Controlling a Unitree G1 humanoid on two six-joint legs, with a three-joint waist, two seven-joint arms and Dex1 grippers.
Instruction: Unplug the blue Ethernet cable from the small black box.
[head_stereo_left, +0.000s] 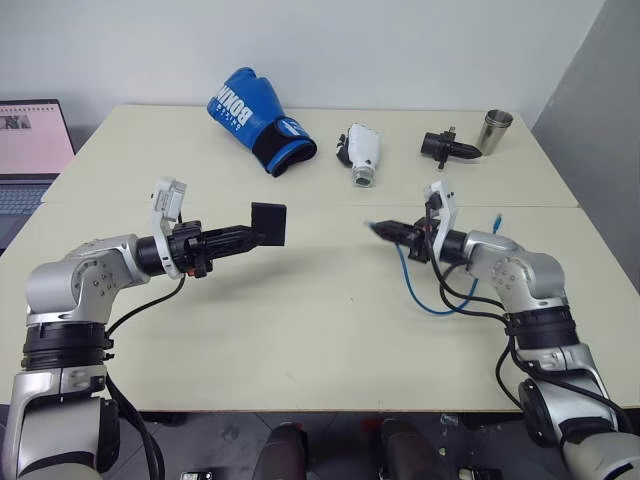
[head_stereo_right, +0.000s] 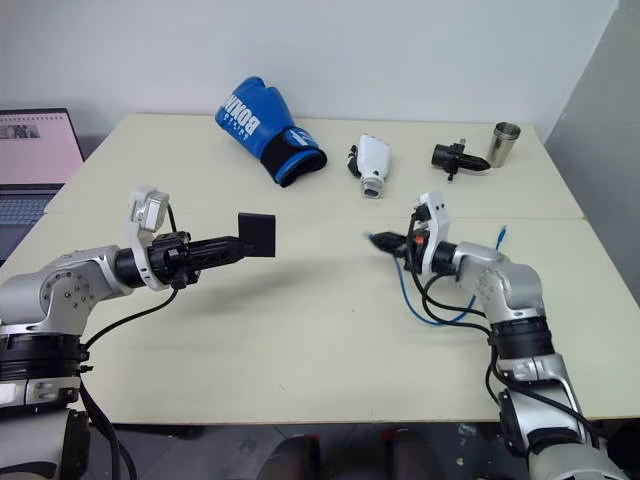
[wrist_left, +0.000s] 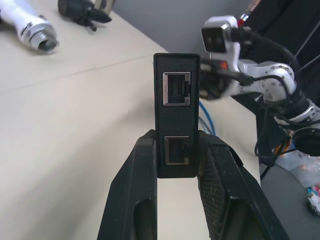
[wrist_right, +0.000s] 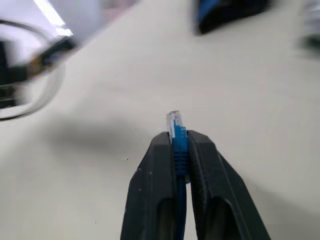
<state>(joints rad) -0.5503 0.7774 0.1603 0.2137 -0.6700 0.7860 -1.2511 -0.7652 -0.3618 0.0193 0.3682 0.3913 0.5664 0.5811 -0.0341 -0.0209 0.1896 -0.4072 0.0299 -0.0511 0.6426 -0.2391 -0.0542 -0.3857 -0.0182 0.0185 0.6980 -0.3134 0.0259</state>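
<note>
Cable already pulled free, both hands holding their parts above the bench (head_stereo_left: 320, 340).

Nearest, the left hand (wrist_left: 176, 150) is clamping the small black box (head_stereo_left: 268, 224) by its lower end, both ports showing empty in its wrist view; the right hand (wrist_right: 179, 145) is pinching the blue Ethernet cable (head_stereo_left: 420, 290) just behind its clear plug, well apart from the box, the slack looping on the bench beside it. To finish cleanly, I judge each hand should be lowering its part gently, keeping plug and box separated. Farther back are lying a boxing glove (head_stereo_left: 255, 117), a white gadget (head_stereo_left: 361, 153), a black gadget (head_stereo_left: 445, 145) and a metal cup (head_stereo_left: 494, 130).
</note>
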